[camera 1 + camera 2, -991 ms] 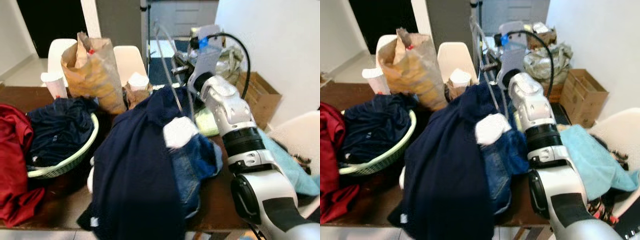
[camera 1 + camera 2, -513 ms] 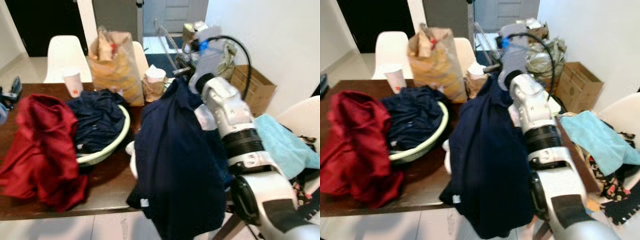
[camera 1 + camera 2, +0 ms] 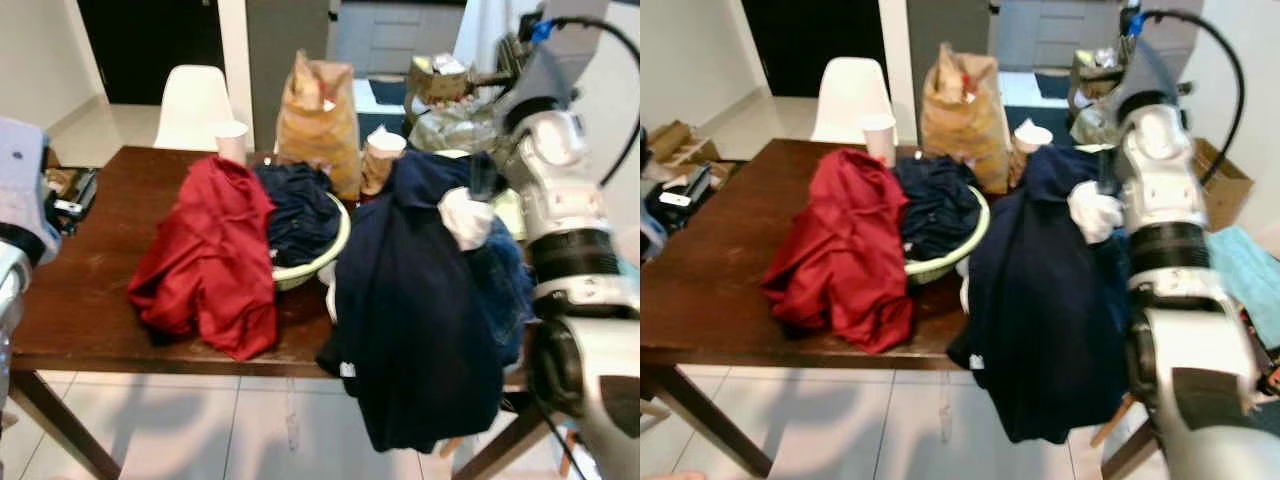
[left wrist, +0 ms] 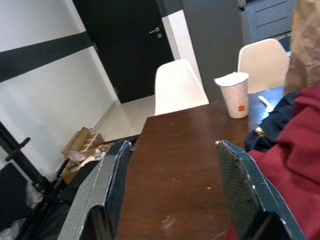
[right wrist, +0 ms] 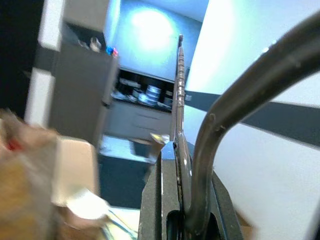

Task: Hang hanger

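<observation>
Camera has swung since 1 s ago; navy garment (image 3: 425, 300) is now hanging off the table (image 3: 110, 250) edge. Left gripper (image 4: 172, 192) is idling open. Right gripper (image 5: 182, 210) is clamping the hanger (image 5: 240, 95), carrying it raised at right, not yet hung.

Red garment (image 3: 212, 255), navy garment (image 3: 420, 310), pale green basket (image 3: 318, 262)

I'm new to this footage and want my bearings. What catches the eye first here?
A big dark blue garment hangs off the table's near right edge, beside a raised hanger gripped in the right hand. Left of it, a red garment is heaped on the brown table, beside a pale green basket of dark clothes.
</observation>
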`<state>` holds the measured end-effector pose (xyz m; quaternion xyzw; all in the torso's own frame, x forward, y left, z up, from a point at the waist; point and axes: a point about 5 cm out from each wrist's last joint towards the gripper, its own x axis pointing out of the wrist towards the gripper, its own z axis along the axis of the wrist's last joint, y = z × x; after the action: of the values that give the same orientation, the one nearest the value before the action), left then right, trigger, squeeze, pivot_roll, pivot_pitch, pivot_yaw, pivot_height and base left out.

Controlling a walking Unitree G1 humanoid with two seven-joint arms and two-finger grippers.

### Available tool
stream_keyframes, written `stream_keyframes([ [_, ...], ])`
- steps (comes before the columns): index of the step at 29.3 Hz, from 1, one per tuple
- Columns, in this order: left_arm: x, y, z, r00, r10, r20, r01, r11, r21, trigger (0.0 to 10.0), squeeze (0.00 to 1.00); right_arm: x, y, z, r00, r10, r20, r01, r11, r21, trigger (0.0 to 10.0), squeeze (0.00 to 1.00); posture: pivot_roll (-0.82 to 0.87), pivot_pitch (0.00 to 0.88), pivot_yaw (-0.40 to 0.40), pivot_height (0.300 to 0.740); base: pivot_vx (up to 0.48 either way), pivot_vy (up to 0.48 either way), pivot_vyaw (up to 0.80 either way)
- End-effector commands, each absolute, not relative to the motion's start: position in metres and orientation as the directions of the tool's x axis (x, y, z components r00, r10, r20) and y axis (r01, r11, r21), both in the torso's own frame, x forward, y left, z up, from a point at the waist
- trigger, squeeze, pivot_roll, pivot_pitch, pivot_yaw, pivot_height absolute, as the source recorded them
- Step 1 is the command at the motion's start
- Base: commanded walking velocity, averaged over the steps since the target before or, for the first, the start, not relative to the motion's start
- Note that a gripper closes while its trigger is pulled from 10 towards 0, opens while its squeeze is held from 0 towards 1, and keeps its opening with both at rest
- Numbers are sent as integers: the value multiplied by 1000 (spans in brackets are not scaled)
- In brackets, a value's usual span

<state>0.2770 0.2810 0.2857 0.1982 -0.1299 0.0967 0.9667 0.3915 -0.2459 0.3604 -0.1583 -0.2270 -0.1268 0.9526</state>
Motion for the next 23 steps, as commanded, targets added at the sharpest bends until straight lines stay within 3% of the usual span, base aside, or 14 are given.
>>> stream_keyframes([
  [1,279,275,280,954,126,271,-221,909,353,10000,0,394,-252,345,884,-186,429,330,899,-289,10000,0,10,0,-10,736,0,0,0],
  [8,277,276,276,958,137,251,-217,920,327,10000,0,393,-268,327,898,-232,375,366,867,-339,10000,0,9,0,-9,736,0,-317,0],
  [9,277,277,276,957,139,256,-219,923,316,10000,0,388,-290,317,888,-303,345,428,819,-383,10000,0,14,0,-15,736,0,-480,0],
  [10,277,277,276,957,139,256,-219,923,316,10000,0,388,-290,317,888,-303,345,428,819,-383,10000,0,14,0,-15,736,0,-480,0],
  [12,276,276,276,952,141,272,-226,923,311,10000,0,368,-341,304,827,-468,313,563,684,-464,10000,0,17,0,-20,736,0,-229,0],
  [13,276,276,276,952,141,272,-226,923,311,10000,0,368,-341,304,827,-468,313,563,684,-464,10000,0,17,0,-20,736,0,0,0],
  [15,276,275,275,951,129,280,-217,925,313,10000,0,344,-383,298,744,-598,300,653,555,-515,10000,0,17,0,-20,736,0,0,0],
  [17,276,275,275,951,129,280,-217,925,313,10000,0,344,-383,298,744,-598,300,653,555,-515,10000,0,17,0,-20,736,0,0,0],
  [19,276,272,274,954,112,279,-202,926,319,10000,0,321,-413,292,674,-681,286,691,443,-572,10000,0,7,0,-17,736,0,0,0],
  [23,278,270,273,955,103,278,-193,927,322,10000,0,311,-424,279,660,-714,232,657,400,-639,10000,0,-1,0,-17,736,0,0,0],
])
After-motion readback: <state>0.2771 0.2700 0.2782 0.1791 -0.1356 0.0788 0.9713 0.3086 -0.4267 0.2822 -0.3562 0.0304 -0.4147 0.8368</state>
